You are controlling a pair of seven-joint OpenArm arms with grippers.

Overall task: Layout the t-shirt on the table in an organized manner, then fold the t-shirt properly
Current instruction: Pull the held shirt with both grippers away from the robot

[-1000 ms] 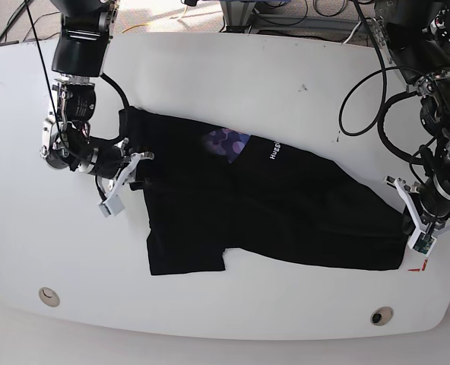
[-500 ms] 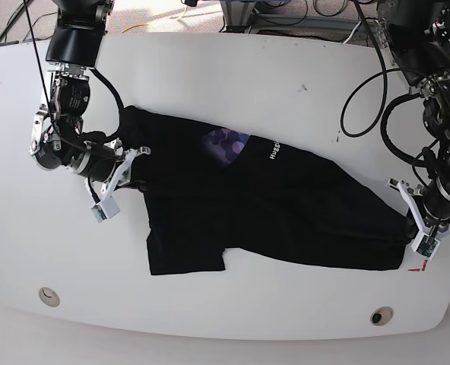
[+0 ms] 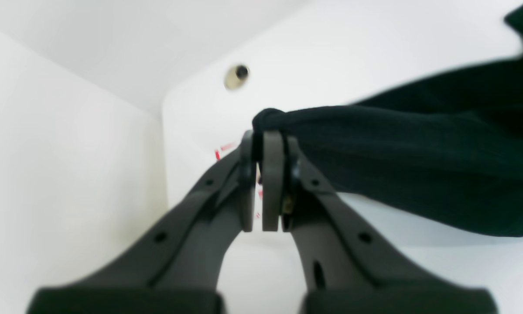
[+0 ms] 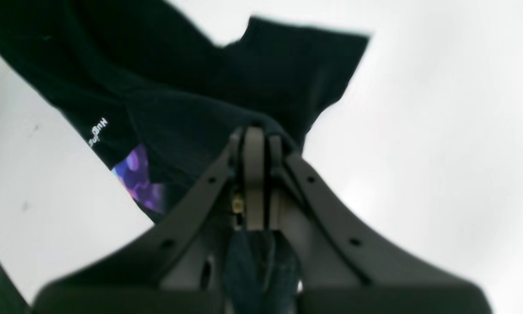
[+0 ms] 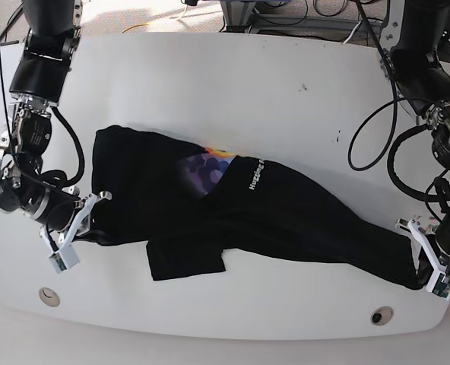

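A black t-shirt (image 5: 232, 213) is stretched across the white table (image 5: 232, 91) between the two arms, running from the near left of the base view to the near right corner. The right gripper (image 5: 88, 220), seen at the left of the base view, is clenched on the cloth at the shirt's left edge; in the right wrist view the jaws are pressed together on a pinched fold of black fabric (image 4: 257, 124). The left gripper (image 5: 426, 266), at the right of the base view, is likewise clamped on the opposite end of the shirt, and in the left wrist view a bunched corner of cloth (image 3: 270, 120) is held between the closed pads, lifted clear of the table. White lettering (image 5: 254, 173) and a purplish patch (image 5: 204, 167) are seen near the middle of the shirt. One sleeve (image 5: 187, 262) lies flat on the table toward the near edge. A round hole (image 5: 49, 296) is set in the tabletop near the left corner, another (image 5: 380, 315) near the right.
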